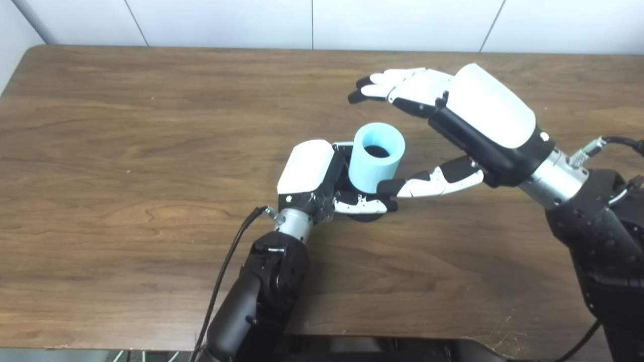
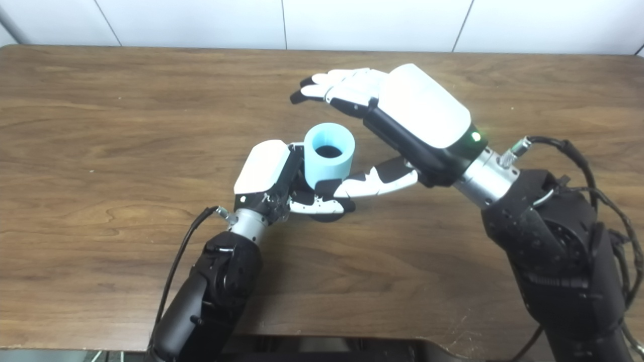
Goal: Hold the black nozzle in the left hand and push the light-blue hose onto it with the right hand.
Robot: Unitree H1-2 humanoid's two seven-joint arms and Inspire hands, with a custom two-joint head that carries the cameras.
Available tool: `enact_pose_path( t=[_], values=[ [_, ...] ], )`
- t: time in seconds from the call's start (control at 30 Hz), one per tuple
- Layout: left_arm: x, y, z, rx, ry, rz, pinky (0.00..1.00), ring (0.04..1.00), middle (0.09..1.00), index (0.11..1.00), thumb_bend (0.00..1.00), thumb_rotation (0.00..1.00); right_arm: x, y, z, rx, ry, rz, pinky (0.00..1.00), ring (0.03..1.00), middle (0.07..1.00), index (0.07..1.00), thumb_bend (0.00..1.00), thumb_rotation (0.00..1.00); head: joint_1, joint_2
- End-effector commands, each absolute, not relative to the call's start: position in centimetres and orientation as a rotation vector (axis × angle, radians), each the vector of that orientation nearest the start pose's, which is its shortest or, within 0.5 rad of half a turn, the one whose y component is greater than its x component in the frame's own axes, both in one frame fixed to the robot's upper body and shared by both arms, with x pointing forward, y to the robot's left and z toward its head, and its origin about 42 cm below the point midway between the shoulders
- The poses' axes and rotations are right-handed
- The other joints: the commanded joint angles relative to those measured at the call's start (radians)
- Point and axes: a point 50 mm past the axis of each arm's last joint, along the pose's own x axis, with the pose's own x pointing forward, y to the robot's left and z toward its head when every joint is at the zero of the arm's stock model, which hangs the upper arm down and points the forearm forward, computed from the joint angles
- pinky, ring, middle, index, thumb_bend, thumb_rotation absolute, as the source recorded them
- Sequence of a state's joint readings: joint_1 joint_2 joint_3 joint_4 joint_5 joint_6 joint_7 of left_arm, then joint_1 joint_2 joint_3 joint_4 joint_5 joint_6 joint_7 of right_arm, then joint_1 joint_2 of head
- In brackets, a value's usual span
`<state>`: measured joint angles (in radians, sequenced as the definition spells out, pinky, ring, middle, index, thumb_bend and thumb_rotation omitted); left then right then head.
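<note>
We see the light-blue hose [image 1: 376,157], a short thick-walled sleeve, standing near the middle of the wooden table [image 1: 126,151], its long axis close to vertical and its open bore facing up toward the cameras. The left hand [image 1: 322,178] is closed around the base of the assembly; the black nozzle [image 1: 365,217] is almost wholly hidden, only a dark sliver showing beneath the thumb, so we cannot tell how deeply the hose is seated on it. The right hand [image 2: 397,125] holds nothing: its fingers [image 2: 337,83] arch, spread, above and behind the hose, well clear of it, while its thumb [image 2: 370,183] lies against the lower side of the sleeve. We judge two risks from here. A sideways nudge from that thumb could tilt the hose off axis and jam or dislodge it, since nothing else braces the upper rim. A downward press delivered off-centre could likewise cock the sleeve or twist the nozzle within the left hand's grasp.
</note>
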<state>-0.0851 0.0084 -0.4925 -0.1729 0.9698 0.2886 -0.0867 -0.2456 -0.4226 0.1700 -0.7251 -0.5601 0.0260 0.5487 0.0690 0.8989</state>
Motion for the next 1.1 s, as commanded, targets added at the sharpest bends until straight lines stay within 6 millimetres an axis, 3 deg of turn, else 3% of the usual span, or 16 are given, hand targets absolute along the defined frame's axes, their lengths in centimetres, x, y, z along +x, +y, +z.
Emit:
enact_pose_path(
  t=[0.0,0.17,0.3,0.33,0.37,0.47,0.53,0.7,1.07],
  values=[
    [26.5,9.4,11.2,1.004,-0.007,-0.373,0.46,0.515,0.503,0.484,0.52,0.0,25.5,-21.2,32.3,-1.144,-0.78,0.497,0.81,0.862,0.86,0.823,0.49,0.68,0.001,0.0],
    [26.5,9.4,11.4,0.974,-0.033,-0.345,0.46,0.51,0.482,0.489,0.52,0.0,25.6,-21.3,32.0,-1.133,-0.778,0.496,0.81,0.86,0.859,0.825,0.48,0.66,0.003,-0.003],
    [26.5,9.5,11.9,0.977,-0.052,-0.331,0.5,0.562,0.463,0.514,0.52,0.0,25.6,-21.3,31.8,-1.152,-0.778,0.491,0.81,0.86,0.861,0.832,0.47,0.69,0.003,-0.005],
    [26.5,9.5,12.0,0.981,-0.056,-0.33,0.52,0.59,0.571,0.603,0.75,0.0,25.6,-21.2,31.8,-1.154,-0.776,0.492,0.81,0.861,0.863,0.836,0.48,0.7,0.003,-0.005],
    [26.5,9.6,12.1,0.99,-0.06,-0.332,0.54,0.61,0.619,0.643,0.83,0.0,25.5,-21.2,31.8,-1.152,-0.772,0.492,0.81,0.863,0.865,0.839,0.48,0.71,0.002,-0.005],
    [26.6,9.7,12.4,1.033,-0.065,-0.345,0.7,0.737,0.749,0.752,0.93,0.04,25.5,-21.1,31.8,-1.139,-0.767,0.492,0.81,0.865,0.868,0.84,0.49,0.7,0.002,-0.004],
    [26.6,9.7,12.4,1.055,-0.068,-0.355,0.82,0.824,0.825,0.818,0.96,0.09,25.5,-21.1,31.8,-1.135,-0.764,0.49,0.81,0.868,0.872,0.841,0.49,0.7,0.002,-0.004],
    [26.7,9.8,12.5,1.085,-0.081,-0.363,0.98,0.928,0.916,0.894,1.0,0.16,25.5,-21.2,31.7,-1.139,-0.768,0.485,0.81,0.87,0.873,0.847,0.48,0.72,0.0,-0.004],
    [26.8,10.0,12.7,1.09,-0.091,-0.366,1.0,1.0,0.993,0.984,1.0,0.18,25.4,-21.7,31.3,-1.129,-0.747,0.482,0.81,0.865,0.867,0.844,0.48,0.76,0.002,-0.005]
  ],
)
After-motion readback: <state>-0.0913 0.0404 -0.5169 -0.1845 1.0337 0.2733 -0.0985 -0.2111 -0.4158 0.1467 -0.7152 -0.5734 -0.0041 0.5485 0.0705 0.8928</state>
